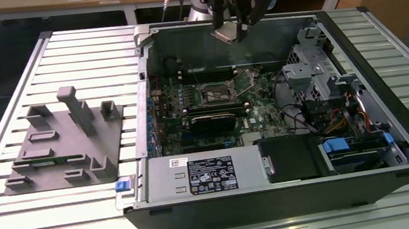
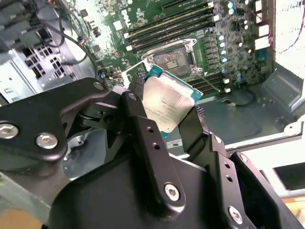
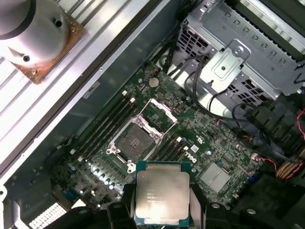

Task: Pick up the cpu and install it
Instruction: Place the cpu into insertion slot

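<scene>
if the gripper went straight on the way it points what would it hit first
The gripper and its held cpu would probably meet the motherboard at or near the open socket first; depth is unclear.

Soft, even light from above fills the exterior view: the slatted table (image 1: 71,54) glows pale, the grey fixture (image 1: 65,145) throws only faint shadows, and the inside of the computer case (image 1: 289,210) sits dimmer, its near wall almost black. In the second wrist view a patch beyond the case, probably the table, burns out to plain white. There the chip (image 2: 167,102) gleams between dark fingers (image 2: 143,129), which look a little soft so close to the lens. In the first wrist view the table slats glare, the chip carries a dull sheen, and the corner by the cables (image 3: 281,157) falls into shadow.
</scene>
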Robot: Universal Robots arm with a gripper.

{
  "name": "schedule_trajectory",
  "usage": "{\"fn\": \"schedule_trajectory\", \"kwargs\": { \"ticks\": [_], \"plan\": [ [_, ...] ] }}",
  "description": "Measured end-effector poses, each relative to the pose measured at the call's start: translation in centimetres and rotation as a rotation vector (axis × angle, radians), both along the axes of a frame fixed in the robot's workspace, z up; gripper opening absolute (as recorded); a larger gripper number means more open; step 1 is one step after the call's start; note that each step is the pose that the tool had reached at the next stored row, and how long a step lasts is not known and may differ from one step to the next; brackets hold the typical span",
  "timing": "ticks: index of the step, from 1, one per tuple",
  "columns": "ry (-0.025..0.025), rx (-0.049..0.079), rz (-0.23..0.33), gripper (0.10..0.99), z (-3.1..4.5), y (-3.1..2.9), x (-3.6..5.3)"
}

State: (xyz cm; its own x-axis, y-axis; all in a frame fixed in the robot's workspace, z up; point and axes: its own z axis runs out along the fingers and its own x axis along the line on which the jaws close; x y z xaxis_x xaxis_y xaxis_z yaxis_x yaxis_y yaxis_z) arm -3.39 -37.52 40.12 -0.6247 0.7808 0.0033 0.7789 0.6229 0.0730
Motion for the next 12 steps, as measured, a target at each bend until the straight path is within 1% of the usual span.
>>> {"fn": "schedule_trajectory", "kwargs": {
  "ticks": [12],
  "plan": [
    [-0.0001,0.0,-0.187,0.545,-0.2,0.06,0.0]
  ]
}}
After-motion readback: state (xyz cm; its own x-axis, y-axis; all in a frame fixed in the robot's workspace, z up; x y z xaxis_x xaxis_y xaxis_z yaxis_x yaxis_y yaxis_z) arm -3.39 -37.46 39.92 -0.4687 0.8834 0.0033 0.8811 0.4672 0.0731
